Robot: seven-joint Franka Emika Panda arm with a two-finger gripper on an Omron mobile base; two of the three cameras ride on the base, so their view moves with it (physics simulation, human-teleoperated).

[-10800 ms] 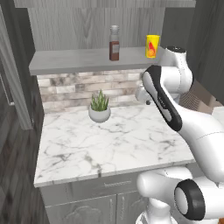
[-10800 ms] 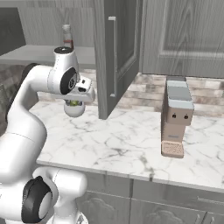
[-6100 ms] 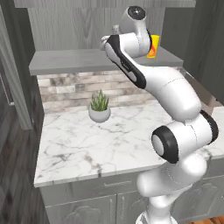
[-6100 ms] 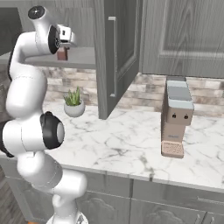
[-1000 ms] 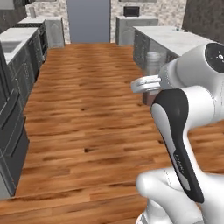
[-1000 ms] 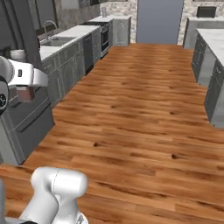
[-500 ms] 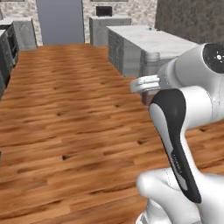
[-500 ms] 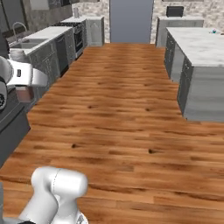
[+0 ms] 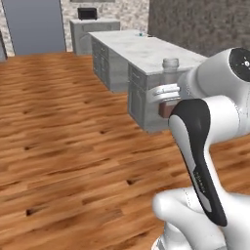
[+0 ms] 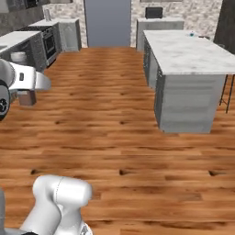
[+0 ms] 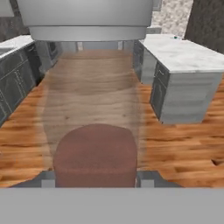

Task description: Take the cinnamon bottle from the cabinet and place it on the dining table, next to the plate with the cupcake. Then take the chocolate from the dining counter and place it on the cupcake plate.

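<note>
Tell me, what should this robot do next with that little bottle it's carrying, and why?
Probably keep driving toward the marble-topped island counter ahead, holding the cinnamon bottle steady. The gripper is shut on the bottle out over bare wood floor, and no plate or cupcake can be made out yet, so there's nowhere to set it down.

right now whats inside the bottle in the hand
In the hand view, the clear cinnamon bottle holds a brown mass at its bottom, with wood floor showing through the glass above. Its grey cap hides the very top.
</note>
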